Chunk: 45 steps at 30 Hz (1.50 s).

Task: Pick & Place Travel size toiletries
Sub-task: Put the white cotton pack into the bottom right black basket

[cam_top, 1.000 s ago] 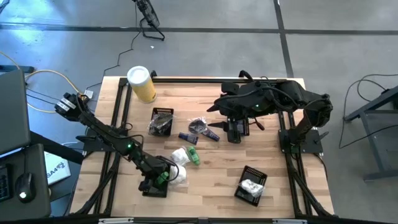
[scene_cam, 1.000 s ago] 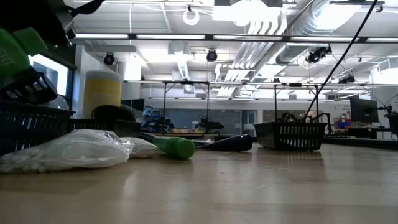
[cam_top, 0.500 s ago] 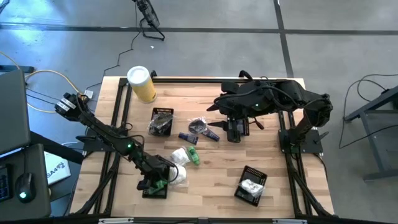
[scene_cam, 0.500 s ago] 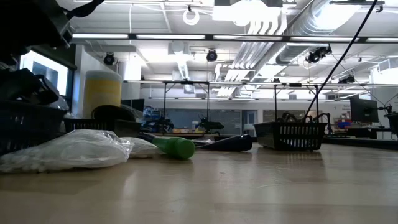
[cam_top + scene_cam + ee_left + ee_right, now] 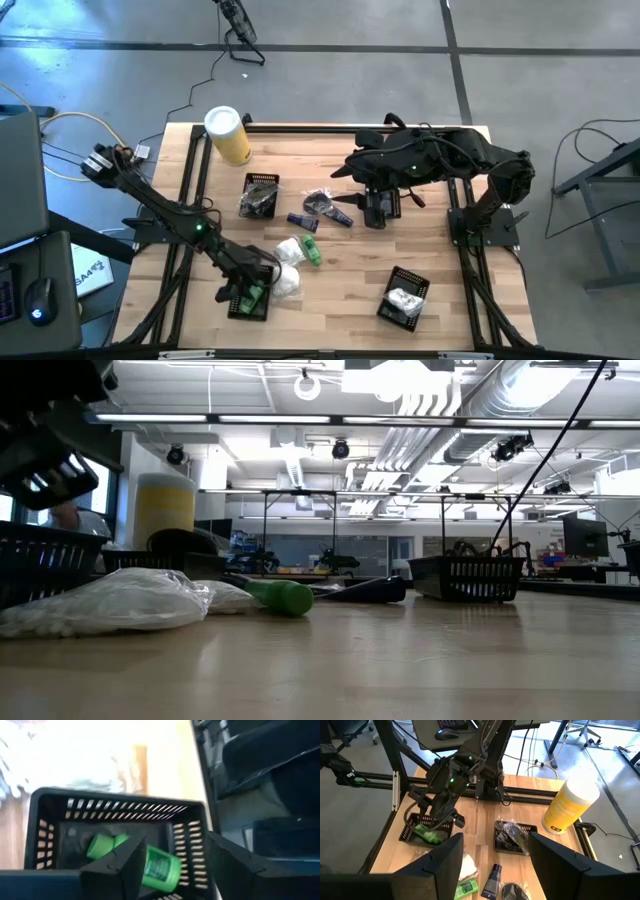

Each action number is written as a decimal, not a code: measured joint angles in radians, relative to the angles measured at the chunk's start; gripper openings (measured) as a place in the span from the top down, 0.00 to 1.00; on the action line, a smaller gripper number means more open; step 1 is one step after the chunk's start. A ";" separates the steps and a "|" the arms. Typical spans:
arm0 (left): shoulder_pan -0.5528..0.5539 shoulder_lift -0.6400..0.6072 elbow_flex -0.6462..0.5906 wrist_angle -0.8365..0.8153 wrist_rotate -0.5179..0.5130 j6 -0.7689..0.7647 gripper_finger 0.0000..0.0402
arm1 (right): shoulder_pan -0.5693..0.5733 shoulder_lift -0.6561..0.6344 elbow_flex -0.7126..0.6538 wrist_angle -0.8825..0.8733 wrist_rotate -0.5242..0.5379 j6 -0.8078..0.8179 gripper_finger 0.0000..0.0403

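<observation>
Down at the lower left of the high view, the left gripper (image 5: 243, 291) hangs just over a black mesh basket (image 5: 262, 311) at the near edge of the table (image 5: 340, 290). Its fingers (image 5: 131, 865) stand apart with nothing between them, and a green bottle (image 5: 150, 865) lies on its side on the basket floor directly below that gap, clear of both fingers. Just right of this basket in the high view sits a white packet (image 5: 287, 281), with a second green bottle (image 5: 312, 255) and another white packet (image 5: 290, 248) a little above it.

Toward the middle of the frame a dark blue tube (image 5: 302, 222) lies on the bare wood, and a silvery-clear packet (image 5: 320, 202) rests near it, with another blue tube (image 5: 341, 217) beside that. A second basket (image 5: 260, 195) left of them holds dark items I cannot make out. A third basket (image 5: 404, 297) at the lower right holds a white packet (image 5: 403, 297).

The right gripper (image 5: 381, 208) waits right of centre, above the table, well apart from every item; its fingers (image 5: 442, 865) are spread and empty. A tall yellow canister (image 5: 228, 135) stands at the upper left of the table.

From the low view, a clear packet (image 5: 110, 600) and a green bottle (image 5: 283, 596) lie on the tabletop.
</observation>
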 joint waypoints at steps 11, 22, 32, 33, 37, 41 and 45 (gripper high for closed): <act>0.024 -0.048 0.063 -0.073 -0.059 0.029 0.67 | 0.000 0.000 0.000 -0.002 -0.012 0.001 0.47; 0.230 -0.051 0.131 -0.129 0.014 0.312 0.83 | 0.001 0.000 0.000 -0.045 -0.010 0.049 0.47; 0.435 -0.051 0.197 -0.176 0.152 0.579 0.98 | 0.001 0.000 0.000 -0.120 -0.006 0.138 0.47; 0.453 -0.051 0.206 -0.176 0.162 0.598 0.99 | 0.001 0.000 0.000 -0.119 -0.006 0.145 0.47; 0.512 -0.051 0.246 -0.176 0.175 0.680 0.99 | 0.001 0.000 0.000 -0.119 -0.006 0.165 0.47; 0.551 -0.051 0.290 -0.175 0.176 0.758 1.00 | -0.003 0.002 0.000 -0.117 -0.006 0.186 0.47; 0.587 -0.056 0.315 -0.184 0.175 0.805 1.00 | -0.011 0.024 0.001 -0.116 0.002 0.189 0.47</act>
